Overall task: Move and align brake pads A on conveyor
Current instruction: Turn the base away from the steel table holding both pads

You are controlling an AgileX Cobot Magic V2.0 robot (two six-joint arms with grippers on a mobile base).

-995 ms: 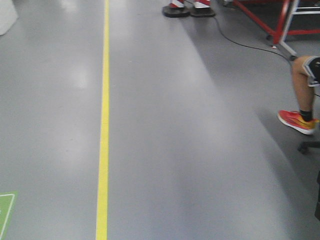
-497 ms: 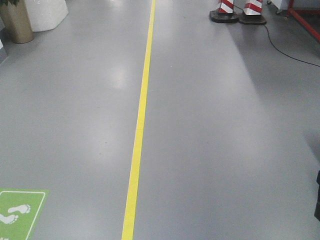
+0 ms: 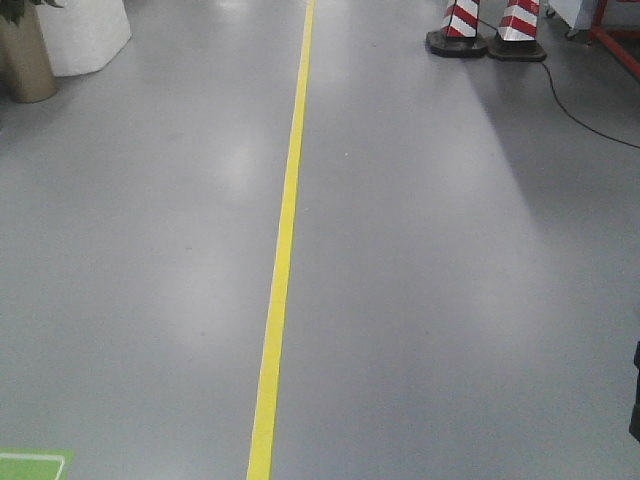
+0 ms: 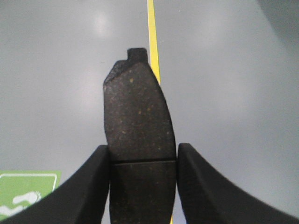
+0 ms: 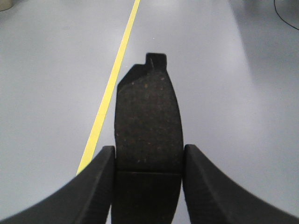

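The left end effector (image 4: 142, 158) was closed on the first brake pad (image 4: 138, 116). Its two black fingers (image 4: 93, 186) pressed the pad's long edges from either side. The pad stood out forward between them, its speckled grey-brown friction face toward the wrist camera and a small dark tab at its far tip. A thin line crossed the face at finger level, probably the centre groove.

The right end effector (image 5: 148, 158) gripped the second brake pad (image 5: 148, 121) in the same way, clamped at both edges with the notched tip pointing away. Both pads hung in the air above the grey floor (image 3: 450, 300), touching nothing but the fingers.

A yellow line (image 3: 280, 250) ran straight along the floor and passed behind the held pad in the left wrist view, but to the left of the pad in the right wrist view. A green floor sign (image 4: 23, 196) with white footprints lay at the lower left.

Far ahead stood two red-and-white striped cones (image 3: 460, 25) on black bases, and a black cable (image 3: 580, 115) trailed away from them to the right. A bit of red frame (image 3: 615, 25) showed in the top right corner. A brown planter (image 3: 25, 60) stood at the top left beside a white object (image 3: 85, 35).
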